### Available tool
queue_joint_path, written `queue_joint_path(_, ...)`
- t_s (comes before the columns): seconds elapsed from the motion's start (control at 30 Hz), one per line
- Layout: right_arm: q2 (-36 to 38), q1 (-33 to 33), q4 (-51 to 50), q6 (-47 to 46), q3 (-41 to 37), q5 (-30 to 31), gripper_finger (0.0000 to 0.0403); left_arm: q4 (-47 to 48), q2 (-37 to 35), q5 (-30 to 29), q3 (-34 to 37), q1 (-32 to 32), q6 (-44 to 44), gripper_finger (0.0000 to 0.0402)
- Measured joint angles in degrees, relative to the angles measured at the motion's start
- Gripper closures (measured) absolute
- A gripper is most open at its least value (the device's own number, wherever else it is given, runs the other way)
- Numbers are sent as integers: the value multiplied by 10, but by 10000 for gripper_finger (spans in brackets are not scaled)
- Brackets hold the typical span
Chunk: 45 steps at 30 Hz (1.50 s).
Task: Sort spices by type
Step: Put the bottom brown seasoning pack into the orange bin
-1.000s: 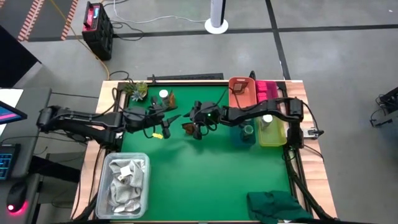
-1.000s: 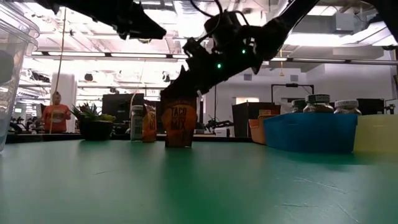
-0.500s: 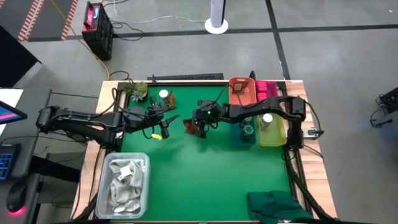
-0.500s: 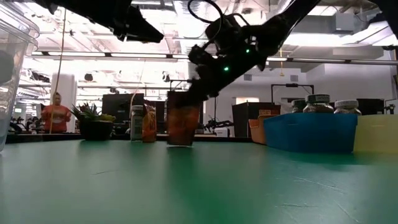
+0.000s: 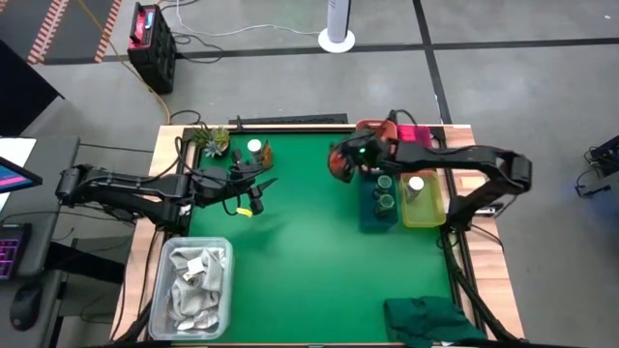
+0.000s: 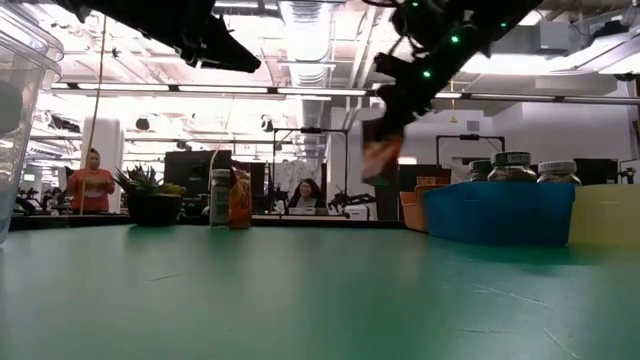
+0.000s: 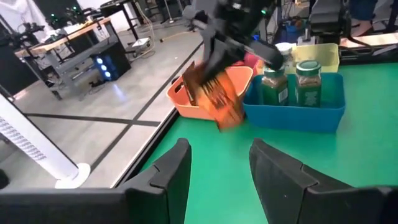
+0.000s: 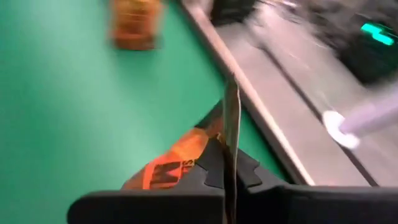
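Observation:
An orange-brown spice packet [image 5: 338,164] hangs in the air just left of the orange bin [image 5: 379,137], with my right gripper [image 5: 350,155] shut on it. The low view shows this packet [image 6: 380,158] well above the table. The left wrist view has the packet [image 7: 217,96] in front of the orange bin. My left gripper [image 7: 217,177] is open with nothing between its fingers and hovers over the table's left part [image 5: 253,189]. A white-capped jar [image 5: 254,147] and another orange packet [image 5: 266,153] stand at the far left. My right gripper pinches the packet's upper edge [image 7: 208,62] between its two fingers, coming from above and slanting down. In the right wrist view the packet shows edge-on [image 8: 231,118] between the fingers. It hangs tilted below them, clear of the table.
A blue bin [image 5: 368,215] holds two green-lidded jars; a yellow bin [image 5: 426,208] beside it holds a white-capped jar. A pink bin [image 5: 418,138] is far right. A spiky plant [image 5: 213,138], a clear tub of white rags [image 5: 193,285] and a green cloth [image 5: 430,319] stand around the edges.
My right gripper has shut on the orange-brown packet that stood mid-table, lifted it clear and carried it up and toward the table's far right, to the orange bin. The packet, upright then, now hangs tilted.

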<state>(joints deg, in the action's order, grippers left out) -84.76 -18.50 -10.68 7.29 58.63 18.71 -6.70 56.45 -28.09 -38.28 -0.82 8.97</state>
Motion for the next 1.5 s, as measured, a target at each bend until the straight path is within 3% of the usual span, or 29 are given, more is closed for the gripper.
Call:
queue_joint_path(0.17, 63, -20, 0, -64, -45, 100, 386, 0, 0, -9, 0, 0, 6, 249)
queue_joint_path(0.3, 95, -36, -1, -95, -72, 138, 384, -1, 0, -10, 0, 0, 7, 249)
queue_joint_path(0.77, 105, -94, -1, -166, -127, 140, 384, 0, 0, -11, 0, 0, 6, 249)
queue_joint_path(1.33, 104, -96, 5, -223, -154, 124, 382, -5, 0, -11, 0, 0, 2, 249)
queue_joint_path(1.5, 104, -91, 4, -223, -154, 106, 356, -5, 0, -11, 0, 0, 1, 249)
